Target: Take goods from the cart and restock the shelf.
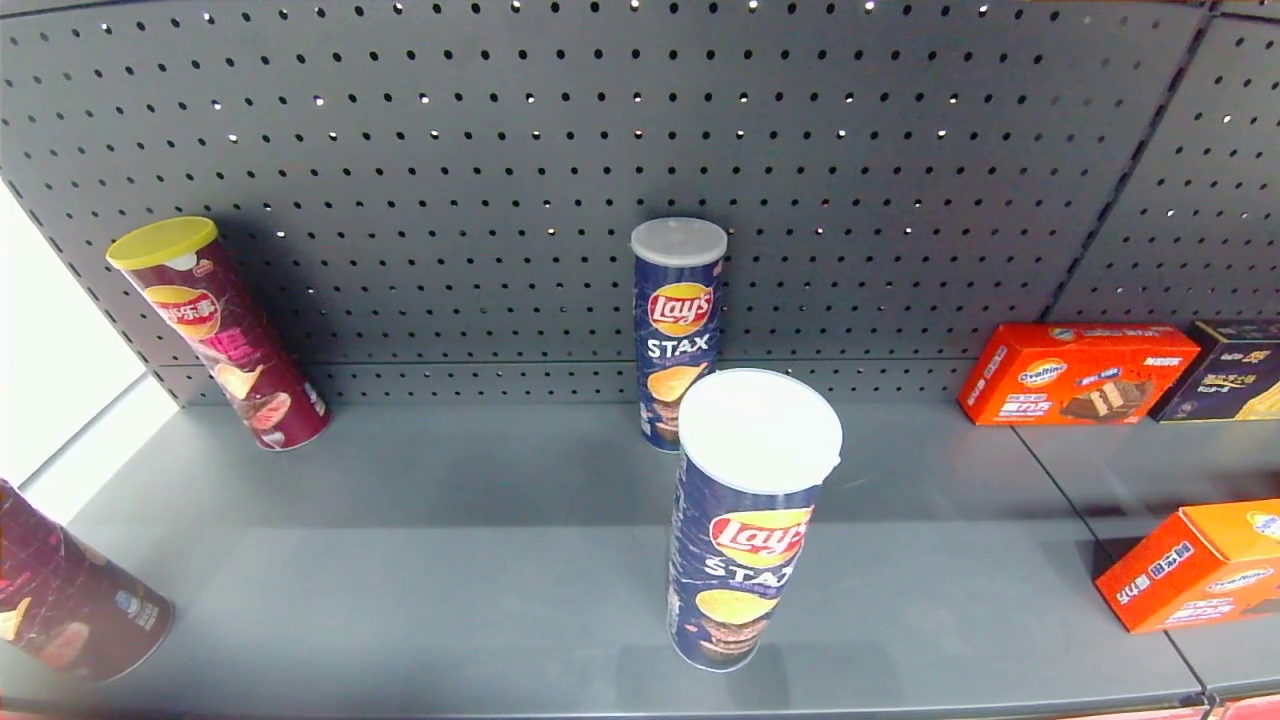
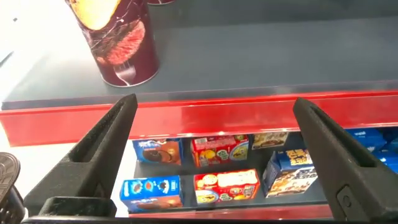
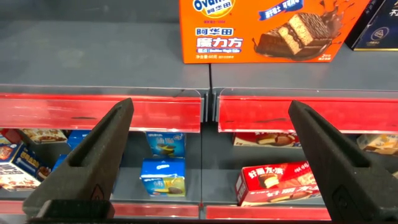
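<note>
**Both claws gaping before a part-stocked shelf**

Two blue chip cans are standing upright on the grey shelf [image 1: 450, 560]. The front blue can [image 1: 745, 530] is sitting near the shelf's front edge and the rear blue can [image 1: 678, 330] is standing just behind it, close to the pegboard back [image 1: 500, 150]. A yellow-lidded maroon can [image 1: 225, 335] is standing at the back on the robot's left. A near maroon can [image 1: 70, 600] is sitting at the front left corner.

The left claw [image 2: 214, 168] is hanging level in front of the shelf's red edge strip [image 2: 205, 115], just below that near maroon can. Its two dark fingers [image 2: 99, 162] are spreading wide and gripping nothing. The right claw [image 3: 208, 162] is facing the same red strip farther right, its fingers likewise parted and empty, beneath a front orange box [image 3: 273, 31] that is lying on the shelf.

A rear orange box [image 1: 1080, 372] and a dark box [image 1: 1235, 370] are resting against the back on the right. Small snack boxes [image 2: 217, 186] are filling the lower shelf behind both claws.
</note>
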Available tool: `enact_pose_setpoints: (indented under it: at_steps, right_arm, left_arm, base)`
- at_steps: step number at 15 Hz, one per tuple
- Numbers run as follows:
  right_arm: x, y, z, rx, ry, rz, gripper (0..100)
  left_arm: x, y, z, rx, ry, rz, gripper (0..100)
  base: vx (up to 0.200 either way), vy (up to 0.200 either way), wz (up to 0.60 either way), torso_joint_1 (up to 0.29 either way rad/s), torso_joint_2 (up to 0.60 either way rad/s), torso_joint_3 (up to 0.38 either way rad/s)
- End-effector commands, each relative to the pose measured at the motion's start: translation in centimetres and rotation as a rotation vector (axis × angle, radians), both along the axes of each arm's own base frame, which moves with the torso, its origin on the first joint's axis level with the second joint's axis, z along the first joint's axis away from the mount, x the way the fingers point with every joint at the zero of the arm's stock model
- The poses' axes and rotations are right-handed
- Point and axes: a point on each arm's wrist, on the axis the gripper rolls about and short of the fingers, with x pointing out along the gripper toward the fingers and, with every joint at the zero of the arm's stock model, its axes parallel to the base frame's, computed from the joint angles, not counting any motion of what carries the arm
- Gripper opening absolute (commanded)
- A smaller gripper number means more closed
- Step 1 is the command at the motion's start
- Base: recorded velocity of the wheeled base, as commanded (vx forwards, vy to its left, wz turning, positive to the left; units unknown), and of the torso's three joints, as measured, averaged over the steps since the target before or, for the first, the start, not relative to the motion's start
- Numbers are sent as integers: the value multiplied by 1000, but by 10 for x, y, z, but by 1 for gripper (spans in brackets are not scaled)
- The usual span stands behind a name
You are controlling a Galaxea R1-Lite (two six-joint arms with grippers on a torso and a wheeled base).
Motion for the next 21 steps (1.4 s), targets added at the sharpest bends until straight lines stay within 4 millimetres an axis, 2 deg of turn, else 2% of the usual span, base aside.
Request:
enact_pose_setpoints:
  at_steps: [1, 4, 6, 12, 13, 14, 15, 16, 17, 18, 21]
  right_arm:
    - [0, 0, 0, -1, 1, 0, 100]
    - [0, 0, 0, -1, 1, 0, 100]
    - [0, 0, 0, -4, 1, 3, 100]
    - [0, 0, 0, -4, -2, 12, 100]
    - [-3, 1, 17, -7, -57, 34, 100]
    - [15, 1, 98, 2, -46, 60, 100]
    - [25, 1, 116, 13, -30, 74, 100]
    - [29, 3, 135, 3, -49, 206, 100]
    - [32, 4, 136, -10, -31, 246, 100]
    - [46, 7, 140, -75, 10, 291, 100]
    - [74, 17, 148, -95, 99, 461, 100]
  left_arm:
    - [0, 0, 0, 1, -1, 2, 100]
    - [0, 0, 0, -4, 0, 3, 100]
    - [0, 3, 0, -15, -4, 150, 100]
    - [0, 3, 0, -23, -6, 133, 100]
    - [0, 3, 0, -25, -6, 130, 100]
    - [0, 3, 0, -26, -5, 133, 100]
    - [0, 3, 0, -26, -5, 133, 100]
    - [0, 3, 0, -31, -6, 135, 100]
    - [0, 3, 0, -37, -7, 135, 100]
    - [0, 3, 0, -43, -7, 133, 100]
    - [0, 3, 0, -44, -5, 133, 100]
  base:
    - [0, 0, 0, 0, 0, 0]
    - [0, 0, 0, 0, 0, 0]
    - [0, 0, 0, 0, 0, 0]
    - [0, 0, 0, 0, 0, 0]
    - [0, 0, 0, 0, 0, 0]
    - [0, 0, 0, 0, 0, 0]
    - [0, 0, 0, 0, 0, 0]
    - [0, 0, 0, 0, 0, 0]
    - [0, 0, 0, 0, 0, 0]
    - [0, 0, 0, 0, 0, 0]
    - [0, 0, 0, 0, 0, 0]
